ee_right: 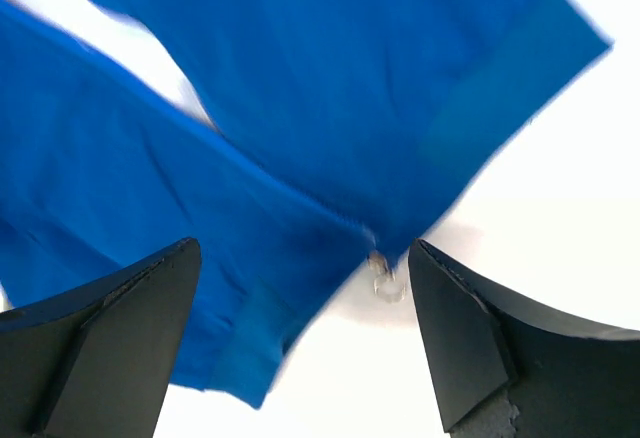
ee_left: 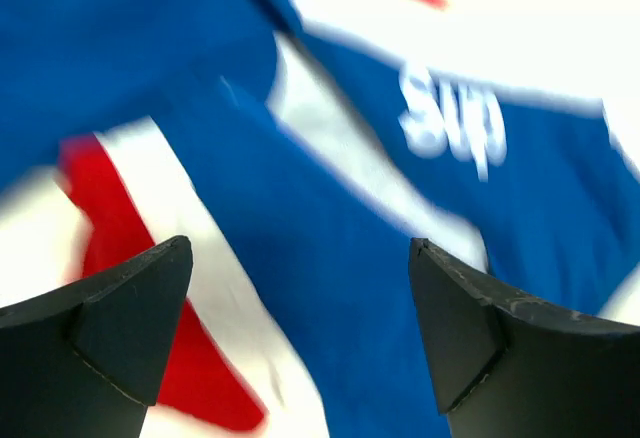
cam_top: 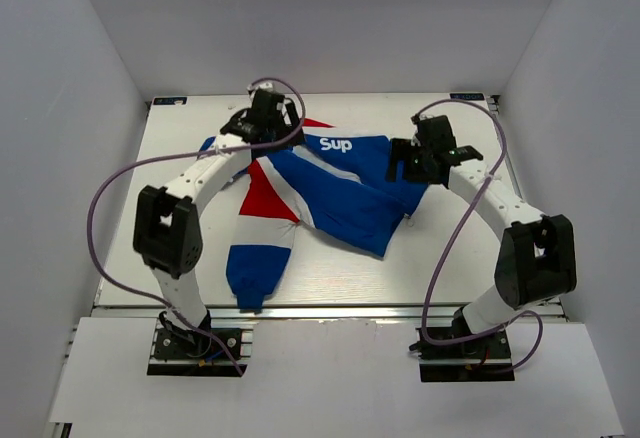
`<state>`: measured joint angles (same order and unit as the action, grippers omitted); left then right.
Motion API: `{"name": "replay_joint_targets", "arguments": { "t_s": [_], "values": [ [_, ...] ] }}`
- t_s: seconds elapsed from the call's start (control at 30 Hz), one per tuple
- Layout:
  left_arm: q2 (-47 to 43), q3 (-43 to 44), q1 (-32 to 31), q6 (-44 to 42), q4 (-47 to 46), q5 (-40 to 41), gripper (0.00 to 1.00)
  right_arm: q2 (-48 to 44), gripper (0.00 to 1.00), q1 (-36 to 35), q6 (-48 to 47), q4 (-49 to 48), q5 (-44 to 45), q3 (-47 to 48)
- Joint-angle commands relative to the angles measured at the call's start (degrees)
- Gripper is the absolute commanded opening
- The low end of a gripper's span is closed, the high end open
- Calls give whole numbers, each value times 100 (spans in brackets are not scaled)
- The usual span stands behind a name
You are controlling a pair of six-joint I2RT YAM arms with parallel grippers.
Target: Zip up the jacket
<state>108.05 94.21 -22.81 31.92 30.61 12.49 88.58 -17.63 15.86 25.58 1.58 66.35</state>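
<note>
White walls close in a white bench (cam_top: 330,278) on three sides. The jacket (cam_top: 350,203) lies rumpled across the middle of the bench. It is blue with red and white diagonal panels, and one sleeve (cam_top: 258,270) trails toward the near edge. White lettering (ee_left: 450,123) on the chest reads "Sup". Two arms hang over it: the left arm (cam_top: 195,183) reaches to the jacket's far left part, the right arm (cam_top: 490,193) to its right end. Two purple cables (cam_top: 94,216) loop beside them, one per arm. The left jaws stand spread wide above the chest panels, gripping nothing. The right jaws are likewise released over blue cloth, and one small metal zipper pull (ee_right: 381,278) shows between them at the cloth's edge.
</note>
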Motion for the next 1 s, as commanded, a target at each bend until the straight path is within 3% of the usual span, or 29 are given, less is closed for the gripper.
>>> {"name": "replay_joint_targets", "arguments": {
  "t_s": [0.0, 0.2, 0.43, 0.6, 0.73, 0.8, 0.83, 0.97],
  "values": [
    [-582, -1252, -293, 261, 32, -554, 98, 377, 89, 22, -355, -36, 96, 667],
    [-627, -2380, -435, 675, -10, -931, 98, 1703, 89, 84, -540, -132, -18, 1582],
    [-408, -2706, -418, 1026, 358, 130, 98, 2823, 89, 128, -452, 131, -9, 2339],
    [100, -2681, -216, 878, -1, 175, 98, 2473, 89, 128, -145, -246, -394, 1140],
    [803, -2093, 65, 20, -335, 683, 98, 1735, 89, 23, 355, -852, -738, -365],
    [980, -1741, 197, -413, -923, 964, 98, 1260, 89, -205, 505, -1116, -800, -1163],
    [1051, -1696, 250, -1059, -1282, 931, 98, 1128, 89, -336, 610, -1169, -783, -1385],
    [1131, -1249, 531, -1917, -2268, -173, 98, 548, 89, -1293, 1303, -1363, -774, -2169]
  ]
}}
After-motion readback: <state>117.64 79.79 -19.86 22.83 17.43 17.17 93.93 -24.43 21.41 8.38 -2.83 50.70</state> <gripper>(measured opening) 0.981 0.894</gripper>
